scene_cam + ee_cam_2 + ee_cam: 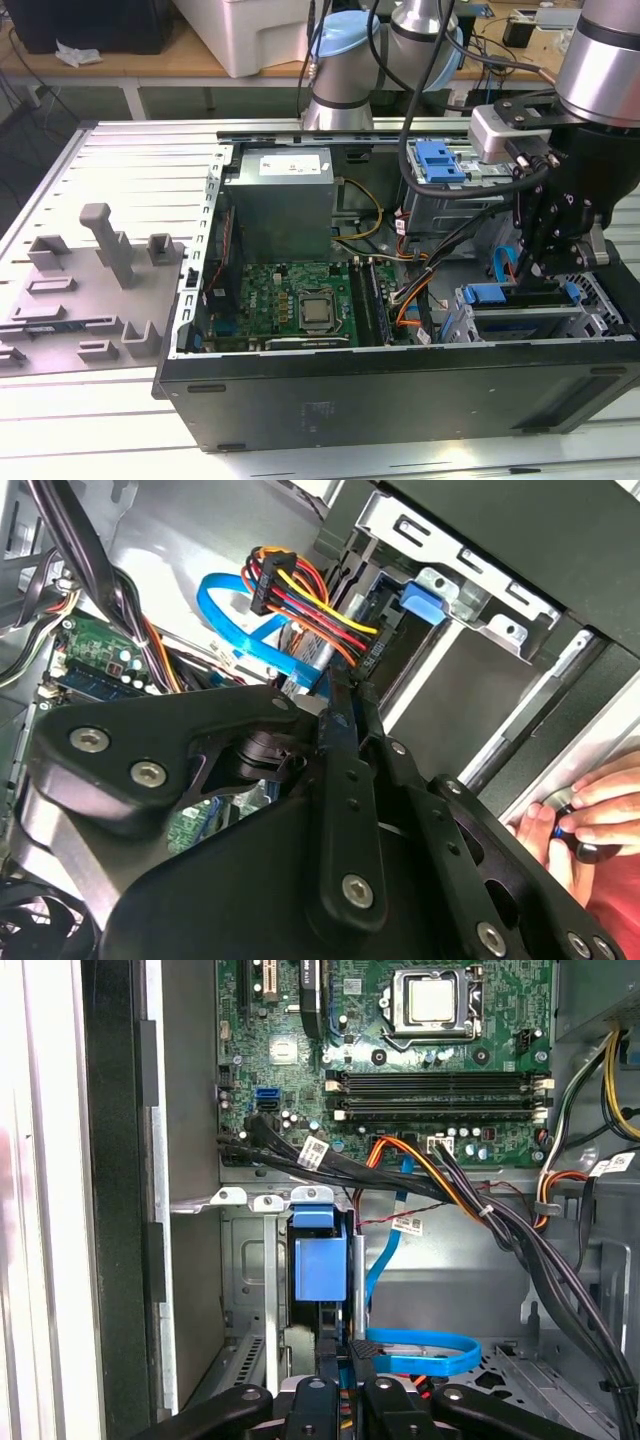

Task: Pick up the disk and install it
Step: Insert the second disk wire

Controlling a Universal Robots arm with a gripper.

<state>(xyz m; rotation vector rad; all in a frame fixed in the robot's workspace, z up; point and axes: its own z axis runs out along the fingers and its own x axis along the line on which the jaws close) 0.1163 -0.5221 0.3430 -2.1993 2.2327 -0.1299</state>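
- Your gripper (545, 268) is low inside the open case (400, 400), at the exterior view's right, just above the drive cage (520, 318) in the corner.
- The disk (487, 295) stands on its edge in that cage. You see its blue strip on top in the exterior view, and in the first wrist view the disk (320, 1260) shows as a blue block between two grey metal walls.
- The fingers (340, 1395) sit close together with the thin edge of the disk between them – I judge they are clamped on the disk, though the contact itself is partly hidden by the black links.
- Why on edge: the cage slot is narrow and opens upward, so the disk can go in only in this pose, and the gripper must come from straight above.
- The look of the disk: a blue plastic carrier around a thin dark body. The label side I cannot see from here.
- In the second wrist view the black links of the gripper (335, 780) cover much, and behind them is a blue flat cable (255, 630) and a bundle of red, yellow and orange wires (310, 600).
- These cables hang just beside the slot, so I judge they could catch on the disk – watch them.
- A person's hand (585, 815) is at the outer side of the case in the second wrist view, holding something small and dark.
- The board (290, 305) lies well apart from the gripper.
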